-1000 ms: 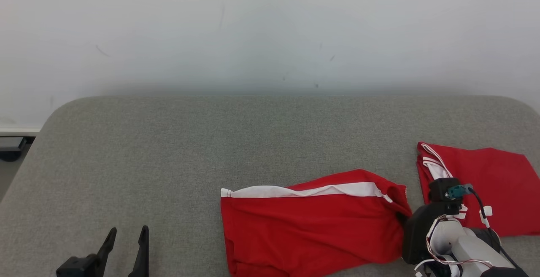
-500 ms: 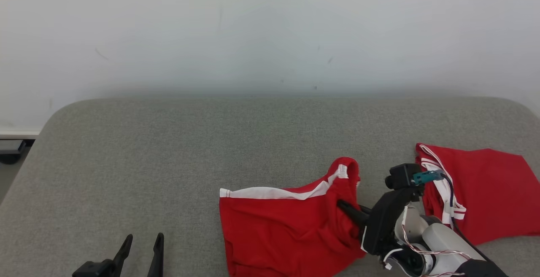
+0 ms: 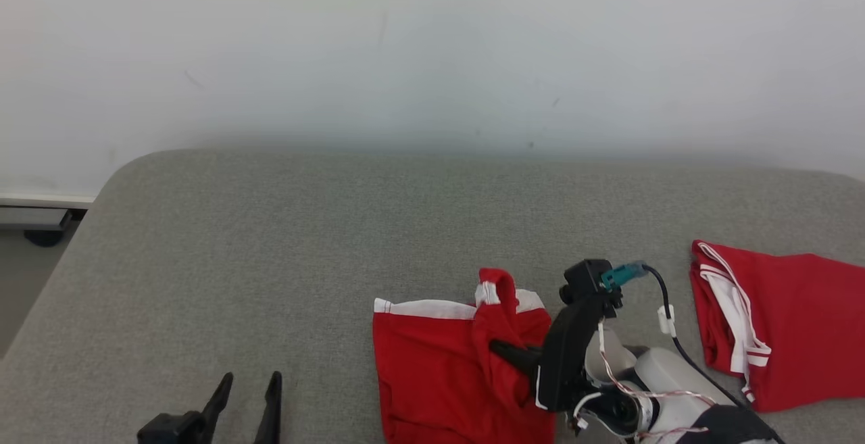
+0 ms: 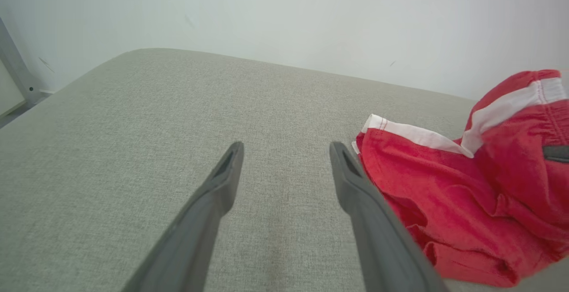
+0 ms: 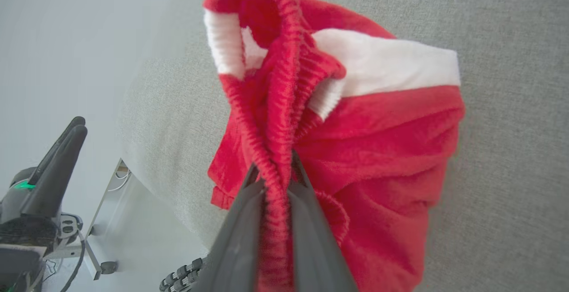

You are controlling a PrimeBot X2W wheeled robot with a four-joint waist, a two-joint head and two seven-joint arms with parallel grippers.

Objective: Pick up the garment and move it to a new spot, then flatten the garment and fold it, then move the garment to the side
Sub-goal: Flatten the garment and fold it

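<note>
Colours noted: garment solid red, one white band along its edge, waistband ribbed red. second garment red with white-and-red striped trim. table cover grey-green, fine woven fleck. wall off-white, a few dark scuffs. left gripper and right gripper: dark grey fingers. connector teal.

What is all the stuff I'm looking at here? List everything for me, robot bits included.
red garment: one, red with a white band, bunched at the table's near middle, one edge raised.
second garment: one, red with white trim, lying on the table's right side.
table: one, grey fabric top, rounded corners.
wall: one, white, behind the table.
left hand: one, dark fingers, open, at the table's near left, holding nothing.
right hand: one, dark fingers, shut on the red garment's ribbed edge.
</note>
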